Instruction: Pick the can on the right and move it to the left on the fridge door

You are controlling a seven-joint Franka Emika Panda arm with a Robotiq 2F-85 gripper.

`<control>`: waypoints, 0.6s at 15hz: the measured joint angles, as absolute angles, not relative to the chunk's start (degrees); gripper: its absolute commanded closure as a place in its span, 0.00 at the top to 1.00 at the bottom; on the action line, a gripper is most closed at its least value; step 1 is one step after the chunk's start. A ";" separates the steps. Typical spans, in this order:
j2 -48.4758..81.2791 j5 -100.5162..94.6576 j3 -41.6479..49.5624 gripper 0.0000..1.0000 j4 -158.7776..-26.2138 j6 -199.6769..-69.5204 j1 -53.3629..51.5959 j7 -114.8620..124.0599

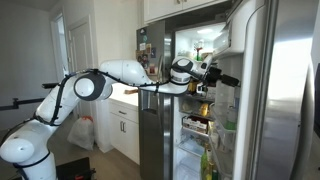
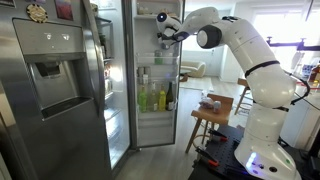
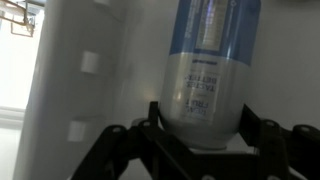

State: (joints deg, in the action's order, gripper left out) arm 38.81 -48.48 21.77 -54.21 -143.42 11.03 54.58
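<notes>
The can [image 3: 205,70] stands upright straight ahead, between the jaws of my gripper [image 3: 198,130]. They clamp it.

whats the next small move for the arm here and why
Probably moving the can away in the fingers. In the wrist view the blue-and-white can sits centred between them and fills the frame, so the approach looks done. They already press its sides.
</notes>
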 measured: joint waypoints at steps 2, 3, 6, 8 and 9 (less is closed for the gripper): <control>38.53 -48.76 22.30 0.49 -53.74 -143.50 10.75 54.59; 38.40 -48.79 22.40 0.49 -53.59 -143.57 10.70 54.58; 38.31 -48.79 22.41 0.49 -53.11 -143.97 10.42 54.58; 38.33 -48.79 22.33 0.49 -52.94 -144.14 9.82 54.58; 38.39 -48.79 22.23 0.49 -52.82 -144.19 9.41 54.58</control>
